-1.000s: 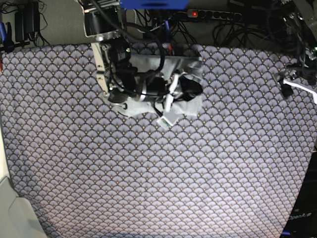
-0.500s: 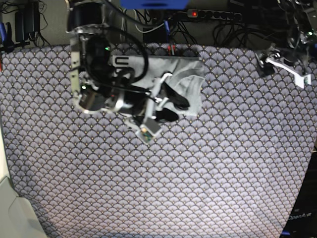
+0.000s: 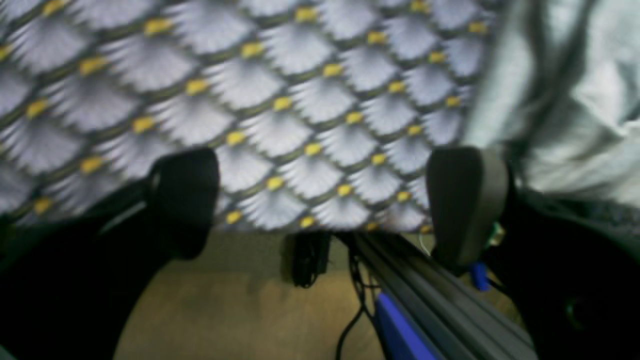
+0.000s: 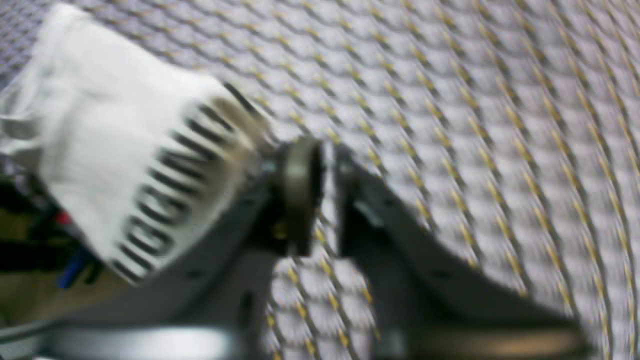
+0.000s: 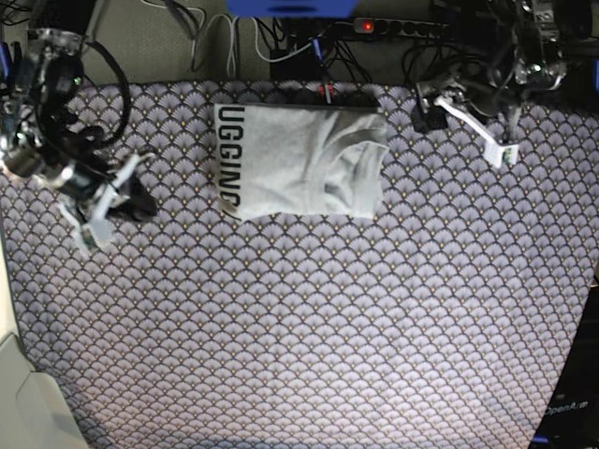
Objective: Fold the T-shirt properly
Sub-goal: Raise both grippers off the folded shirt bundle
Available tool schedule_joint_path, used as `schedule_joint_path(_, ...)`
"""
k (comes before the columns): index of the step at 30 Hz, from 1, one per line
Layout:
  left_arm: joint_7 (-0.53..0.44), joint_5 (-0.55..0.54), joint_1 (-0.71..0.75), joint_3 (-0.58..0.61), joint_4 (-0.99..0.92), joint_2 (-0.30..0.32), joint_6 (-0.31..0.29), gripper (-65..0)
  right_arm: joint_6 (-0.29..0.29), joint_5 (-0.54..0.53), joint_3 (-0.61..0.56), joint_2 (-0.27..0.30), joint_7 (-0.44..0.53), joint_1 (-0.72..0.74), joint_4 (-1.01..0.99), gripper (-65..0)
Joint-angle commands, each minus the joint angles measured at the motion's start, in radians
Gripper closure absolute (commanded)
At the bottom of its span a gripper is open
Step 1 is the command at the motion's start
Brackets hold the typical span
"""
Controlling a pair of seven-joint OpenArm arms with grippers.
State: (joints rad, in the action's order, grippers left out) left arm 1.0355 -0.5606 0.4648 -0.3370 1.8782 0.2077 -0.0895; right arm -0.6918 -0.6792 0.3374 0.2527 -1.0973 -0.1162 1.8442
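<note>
The pale grey T-shirt (image 5: 299,164) lies folded into a rectangle at the back middle of the table, with black letters "UGGING" along its left edge. My right gripper (image 5: 143,204) is well to its left, high over the cloth, its jaws nearly together and holding nothing. In the right wrist view the right gripper (image 4: 327,200) points across the cloth with the lettered T-shirt (image 4: 125,150) off to the left. My left gripper (image 5: 427,110) is open and empty near the shirt's right edge. In the left wrist view the left gripper (image 3: 325,200) is over the table's back edge, with the T-shirt (image 3: 575,100) at the upper right.
The purple-grey fan-patterned tablecloth (image 5: 309,327) covers the whole table. Cables and a power strip (image 5: 393,28) lie behind the back edge. A frame rail (image 3: 440,310) and floor show below the table edge in the left wrist view.
My right arm has let go of the shirt and drawn far back to the left, uncovering the folded shirt. My left arm has swung in from the right towards the shirt's right edge.
</note>
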Motion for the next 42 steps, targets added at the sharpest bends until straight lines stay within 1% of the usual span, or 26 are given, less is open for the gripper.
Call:
schedule_joint_path(1, -0.013, -0.009, -0.001, 0.008, 0.016, 0.009, -0.002, -65.0, -0.006, -0.020, 0.030, 0.015, 0.019, -0.006, 0.018, 0.0)
schedule_joint_path(4, -0.010, -0.009, -0.024, 0.029, 0.011, 0.005, -0.002, -65.0, -0.006, -0.018, 0.087, 0.015, 0.019, -0.047, 0.018, 0.0)
schedule_joint_path(6, -0.005, -0.009, -0.030, 0.031, 0.010, -0.020, -0.002, -65.0, -0.006, -0.018, 0.110, 0.018, 0.019, -0.072, 0.018, 0.0)
schedule_joint_path(10, -0.004, -0.011, -0.048, 0.037, 0.007, -0.035, -0.003, -65.0, -0.006, -0.018, 0.118, 0.026, 0.019, -0.101, 0.019, 0.0)
schedule_joint_path(15, -0.002, -0.011, -0.044, 0.121, 0.008, -0.029, -0.003, -65.0, -0.006, -0.018, 0.118, 0.027, 0.019, -0.126, 0.019, 0.0)
schedule_joint_path(17, -0.007, -0.011, -0.042, 0.132, 0.004, -0.029, -0.005, -65.0, -0.006, -0.018, 0.118, 0.027, 0.019, -0.132, 0.019, 0.0)
schedule_joint_path(19, -0.008, -0.011, -0.042, 0.131, 0.004, -0.032, -0.033, -65.0, -0.006, -0.017, 0.118, 0.027, 0.019, -0.133, 0.019, 0.0)
schedule_joint_path(22, -0.004, -0.011, -0.039, 0.128, 0.005, -0.034, -0.120, -65.0, -0.006, -0.018, 0.118, 0.027, 0.019, -0.147, 0.019, 0.0)
schedule_joint_path(23, -0.004, -0.011, -0.038, 0.126, 0.005, -0.034, -0.140, -61.9, -0.006, -0.018, 0.118, 0.027, 0.019, -0.149, 0.019, 0.0)
schedule_joint_path(24, -0.004, -0.011, -0.038, 0.126, 0.004, -0.034, -0.157, -57.3, -0.006, -0.018, 0.118, 0.027, 0.019, -0.150, 0.019, 0.0)
schedule_joint_path(26, -0.004, -0.009, -0.034, 0.125, 0.004, -0.034, -0.166, -44.0, -0.006, -0.017, 0.118, 0.027, 0.019, -0.152, 0.019, 0.0)
schedule_joint_path(29, -0.004, -0.009, -0.005, 0.121, 0.018, -0.034, -0.164, -18.7, -0.006, -0.017, 0.118, 0.027, 0.018, -0.152, 0.019, 0.0)
schedule_joint_path(30, -0.005, -0.009, 0.002, 0.111, 0.025, -0.034, -0.164, -12.0, -0.006, -0.017, 0.118, 0.027, 0.009, -0.152, 0.019, 0.0)
schedule_joint_path(31, -0.004, -0.009, 0.012, 0.095, 0.036, -0.035, -0.164, -9.4, -0.006, -0.017, 0.118, 0.027, -0.005, -0.152, 0.019, 0.0)
schedule_joint_path(34, -0.004, -0.009, 0.041, 0.074, 0.056, -0.037, -0.164, -12.9, -0.006, -0.015, 0.118, 0.027, -0.027, -0.149, 0.019, 0.0)
schedule_joint_path(40, -0.002, -0.008, 0.059, 0.091, 0.054, -0.037, -0.164, -12.9, -0.006, -0.015, 0.119, 0.026, -0.027, -0.147, 0.019, 0.0)
schedule_joint_path(42, -0.002, 0.001, 0.059, 0.138, 0.054, -0.037, -0.163, -12.6, -0.006, -0.015, 0.119, 0.024, -0.027, -0.145, 0.019, 0.0)
